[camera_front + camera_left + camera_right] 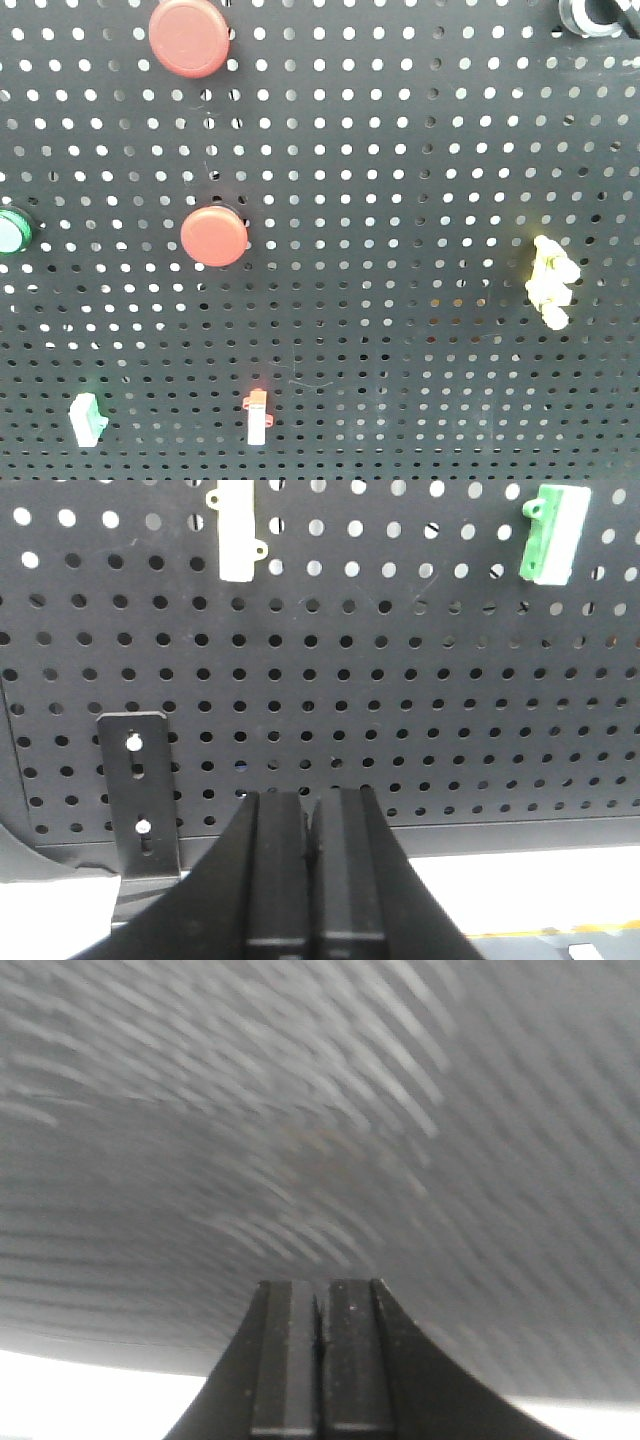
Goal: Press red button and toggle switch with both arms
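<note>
— Red buttons: how many on the pegboard (420,180)?

— Two, a larger red button (189,37) at the top and a smaller red button (214,236) mid-left. Two toggle switches sit low.

— Claws?

— Left claw (309,825) fingers together, below the white switch (237,530); right claw (321,1310) together too, view blurred.

— Advice?

— I'd keep them closed and push squarely, tip centred on each target.

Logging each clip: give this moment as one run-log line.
left claw: shut, empty, low before pegboard | right claw: shut, view motion-blurred | red buttons: no claw on them
</note>
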`<state>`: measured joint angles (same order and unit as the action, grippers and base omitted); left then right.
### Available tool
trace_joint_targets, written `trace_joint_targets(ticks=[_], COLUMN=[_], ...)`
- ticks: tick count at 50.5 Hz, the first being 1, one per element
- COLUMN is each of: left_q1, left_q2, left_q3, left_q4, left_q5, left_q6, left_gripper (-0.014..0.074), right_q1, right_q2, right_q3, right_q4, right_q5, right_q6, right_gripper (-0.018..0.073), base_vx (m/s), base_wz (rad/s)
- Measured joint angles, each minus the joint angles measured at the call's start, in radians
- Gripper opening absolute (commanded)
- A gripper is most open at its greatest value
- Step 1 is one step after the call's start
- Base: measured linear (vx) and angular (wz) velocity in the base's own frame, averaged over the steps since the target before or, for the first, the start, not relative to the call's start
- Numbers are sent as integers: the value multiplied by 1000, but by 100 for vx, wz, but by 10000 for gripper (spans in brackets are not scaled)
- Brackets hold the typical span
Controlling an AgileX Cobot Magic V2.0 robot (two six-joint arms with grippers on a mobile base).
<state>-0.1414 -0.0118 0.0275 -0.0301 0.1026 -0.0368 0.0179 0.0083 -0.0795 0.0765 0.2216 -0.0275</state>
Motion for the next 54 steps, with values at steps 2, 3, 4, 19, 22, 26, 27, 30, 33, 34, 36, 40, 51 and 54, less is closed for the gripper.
trace_joint_targets(ticks=[2,3,4,19,22,26,27,30,33,34,36,40,51,54], left_q1=[0,0,0,0,0,0,0,0,0,0,0,0,0,0], left_q2=[0,0,0,0,0,0,0,0,0,0,0,0,0,0], left_q3=[0,0,0,0,0,0,0,0,0,0,0,0,0,0], left_q4=[0,0,0,0,0,0,0,0,0,0,0,0,0,0], left_q5=[0,0,0,-1,0,0,0,0,0,0,0,0,0,0], left_q6=[0,0,0,-1,-1,-1,-1,-1,-1,-1,-1,-1,-1,-1], left_gripper=[2,2,2,2,2,2,2,2,2,2,2,2,2,2], right_q1=[-10,-14,-15,-17,-17,-17,-17,-17,-17,-17,-17,-17,-17,-17], right_q2=[-1,-5,-7,-18,-18,-18,-18,-18,-18,-18,-18,-18,-18,-18], right_q3=[28,45,56,110,110,110,110,110,110,110,110,110,110,110], right_q4=[-48,-67,-76,-114,-106,-99,-99,-98,-98,-98,-98,-97,-96,-96], right_q5=[-32,-43,-61,-90,-86,-85,-83,-83,-83,-83,-83,-83,-82,-82], right_q6=[57,82,94,124,123,123,123,123,123,123,123,123,123,122], right_gripper=[-3,-3,-3,-3,-3,-3,-3,-3,-3,-3,-3,-3,-3,-3], base_vx=[0,0,0,0,0,0,0,0,0,0,0,0,0,0], base_wz=[0,0,0,0,0,0,0,0,0,0,0,0,0,0])
